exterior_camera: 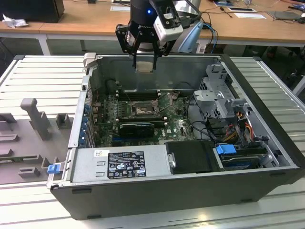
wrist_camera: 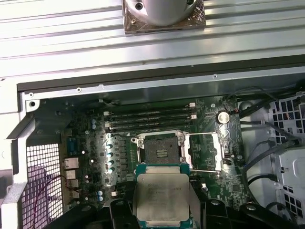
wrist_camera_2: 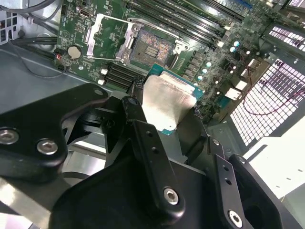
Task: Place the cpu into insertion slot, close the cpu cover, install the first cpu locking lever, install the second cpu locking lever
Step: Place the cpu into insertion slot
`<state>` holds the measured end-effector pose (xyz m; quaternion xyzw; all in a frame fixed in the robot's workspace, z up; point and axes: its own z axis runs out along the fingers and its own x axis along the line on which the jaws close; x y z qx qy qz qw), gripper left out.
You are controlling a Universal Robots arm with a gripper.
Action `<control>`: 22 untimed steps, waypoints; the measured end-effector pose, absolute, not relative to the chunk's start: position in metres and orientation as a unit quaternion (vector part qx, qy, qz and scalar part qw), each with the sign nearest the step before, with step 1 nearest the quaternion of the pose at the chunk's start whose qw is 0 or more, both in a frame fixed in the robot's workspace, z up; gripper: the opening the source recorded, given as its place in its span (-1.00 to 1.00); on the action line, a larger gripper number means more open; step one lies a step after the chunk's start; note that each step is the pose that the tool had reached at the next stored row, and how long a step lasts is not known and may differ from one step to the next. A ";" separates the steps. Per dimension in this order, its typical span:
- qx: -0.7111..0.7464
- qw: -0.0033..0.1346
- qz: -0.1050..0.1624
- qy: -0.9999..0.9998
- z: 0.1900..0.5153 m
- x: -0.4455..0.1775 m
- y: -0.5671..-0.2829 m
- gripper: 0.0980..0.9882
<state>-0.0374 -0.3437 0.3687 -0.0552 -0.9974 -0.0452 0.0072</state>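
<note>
**CPU HELD ABOVE OPEN SOCKET**

The computer case [exterior_camera: 157, 191] lies open on the metal table. The claw [exterior_camera: 144, 66] hangs above the case's far edge, clamped on the cpu [wrist_camera: 162, 195] by two opposite edges. This grip likely keeps the chip level and its underside free. On the motherboard [exterior_camera: 178, 129], the insertion slot [wrist_camera: 159, 149] sits bare. The cpu cover [wrist_camera: 202, 151] is swung open beside it, leaving the seat accessible.

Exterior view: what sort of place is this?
Probably a robotics lab or workshop: an open computer case on a slatted metal table, wooden desks behind, and the gripper holding the cpu above it.
</note>
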 end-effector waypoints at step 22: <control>-0.076 0.006 -0.045 -0.996 0.369 -0.037 -0.344 -0.03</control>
